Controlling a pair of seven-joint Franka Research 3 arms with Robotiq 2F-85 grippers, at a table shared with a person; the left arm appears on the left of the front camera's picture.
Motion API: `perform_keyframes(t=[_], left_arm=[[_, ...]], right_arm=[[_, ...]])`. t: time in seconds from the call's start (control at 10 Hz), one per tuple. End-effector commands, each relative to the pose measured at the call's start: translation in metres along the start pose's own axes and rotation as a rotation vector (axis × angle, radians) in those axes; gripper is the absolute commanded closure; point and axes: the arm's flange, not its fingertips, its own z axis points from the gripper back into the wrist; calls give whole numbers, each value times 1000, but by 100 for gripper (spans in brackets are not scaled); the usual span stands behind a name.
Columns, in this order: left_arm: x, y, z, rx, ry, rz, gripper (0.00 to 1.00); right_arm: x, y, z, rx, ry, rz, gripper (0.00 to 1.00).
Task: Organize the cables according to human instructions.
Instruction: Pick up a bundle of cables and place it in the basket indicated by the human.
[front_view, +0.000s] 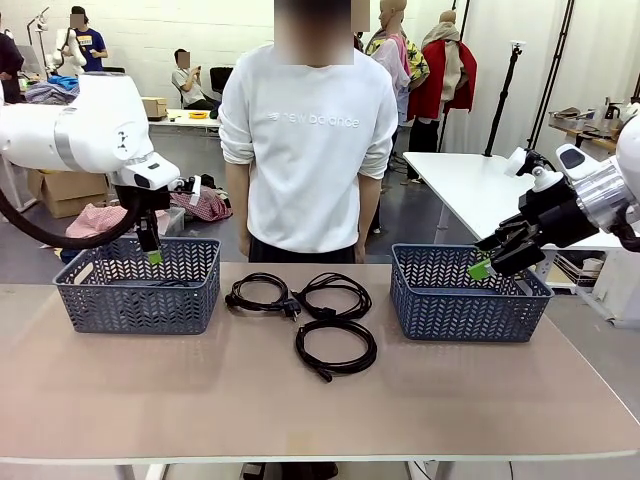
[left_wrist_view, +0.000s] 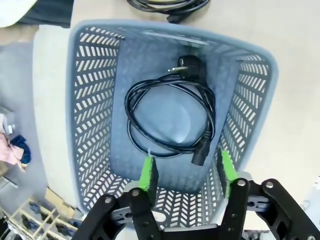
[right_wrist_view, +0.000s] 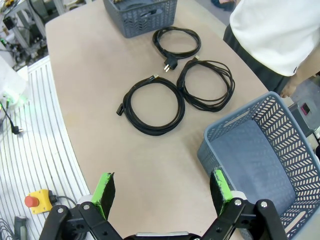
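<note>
While our left gripper (left_wrist_view: 186, 170) hung wide-fingered over the left basket (left_wrist_view: 92, 125) holding one cable (left_wrist_view: 200, 154), three cables (right_wrist_view: 150, 131) lay on open tabletop (right_wrist_view: 100, 75); our right gripper (right_wrist_view: 162, 190) stood fingers wide by the right basket (right_wrist_view: 235, 122) rim.

Four black cables are being counted in all. Three of them are being shown as separate coils on the one table (front_view: 200, 400): the first coil (right_wrist_view: 197, 44), the second coil (right_wrist_view: 205, 106) and the third coil (right_wrist_view: 129, 107). The fourth coil (left_wrist_view: 200, 154) is being shown inside a basket. Two grey baskets are being counted: the left basket (front_view: 135, 300) and the right basket (front_view: 465, 305). Two grippers are being counted: the left gripper (front_view: 152, 258) and the right gripper (front_view: 483, 266). One person (front_view: 308, 150) is being counted at the table.
</note>
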Motion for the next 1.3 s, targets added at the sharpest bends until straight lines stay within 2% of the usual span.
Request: perform_keyframes(t=[0.0,0.1,0.4,0.5,0.6,1.0,1.2], left_arm=[[-7,-10,0,-28,-10,33,0],[-7,-11,0,-34,-7,37,2],[-7,-14,-2,-41,-8,44,0],[-7,-15,-1,-22,-24,82,0],[-4,-5,-4,-32,-1,20,0],[-2,-7,-6,-35,-1,30,0],[6,-33,17,13,-98,68,0]], right_arm=[[1,-3,0,14,-29,18,0],[1,-3,0,14,-29,18,0],[1,-3,0,14,-29,18,0],[1,-3,0,14,-29,18,0],[1,-3,0,14,-29,18,0],[1,-3,0,14,-29,18,0],[1,-3,0,14,-29,18,0]])
